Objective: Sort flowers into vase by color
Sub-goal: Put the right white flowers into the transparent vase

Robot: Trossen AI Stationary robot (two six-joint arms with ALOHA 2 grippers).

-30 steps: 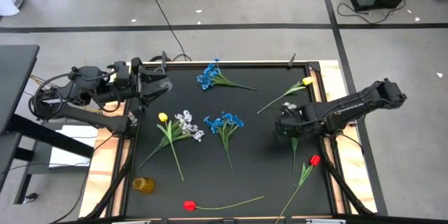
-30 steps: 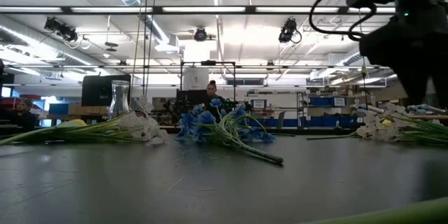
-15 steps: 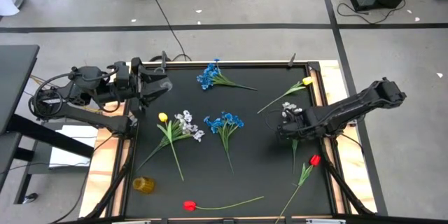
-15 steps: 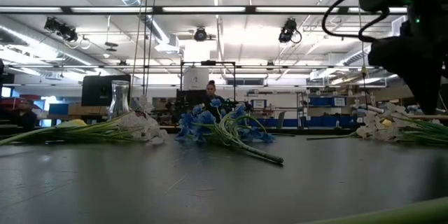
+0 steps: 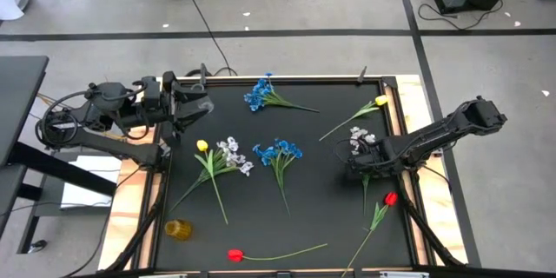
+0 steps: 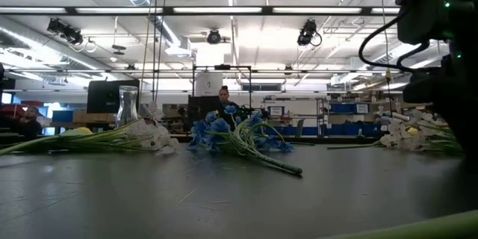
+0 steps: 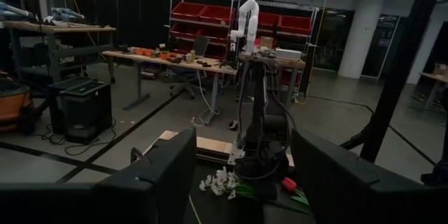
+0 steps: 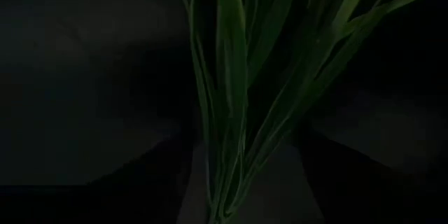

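High view: a black bench (image 5: 321, 191) carries scattered artificial flowers. The right arm reaches in from the right edge, and the right pincer (image 5: 363, 167) is low over a white blossom cluster (image 5: 360, 140) on the right side of the bench. The green stalks (image 5: 365, 189) of that cluster run from the blossoms toward the near edge, so their long axis passes straight under the pincer. The right wrist view shows those stalks (image 8: 231, 98) lying lengthwise in the gap between the two dark fingers, which stand spread on either side and are not yet pinching them. A red tulip (image 5: 391, 198) lies just beside the stalks. The left pincer (image 5: 193, 111), half spread and holding nothing, waits at the bench's far left corner, well apart from this cluster. The right arm is plainly the nearer one.
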